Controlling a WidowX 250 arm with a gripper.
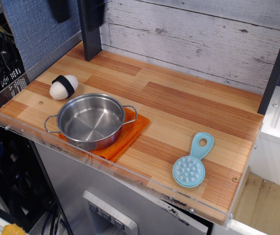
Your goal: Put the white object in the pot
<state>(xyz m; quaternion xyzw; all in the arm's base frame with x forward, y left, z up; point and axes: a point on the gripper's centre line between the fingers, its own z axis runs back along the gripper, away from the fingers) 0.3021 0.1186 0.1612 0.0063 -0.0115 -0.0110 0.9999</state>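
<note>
A white object (pixel 63 86) with a black band lies on the wooden table (pixel 189 105), just behind the empty pot (pixel 90 121); we judge it light, rounded, best pinched across its band. Our blurred gripper (pixel 76 7) hangs above, opening indiscernible.

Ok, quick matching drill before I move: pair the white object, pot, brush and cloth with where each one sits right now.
Things:
1. white object
2. pot
3. light blue brush
4. orange cloth

Places:
A. under the pot
B. on bare wood behind the pot, near the left edge
C. right part of the table, alone
D. on the cloth, empty

Pairs: 1-B, 2-D, 3-C, 4-A
</note>
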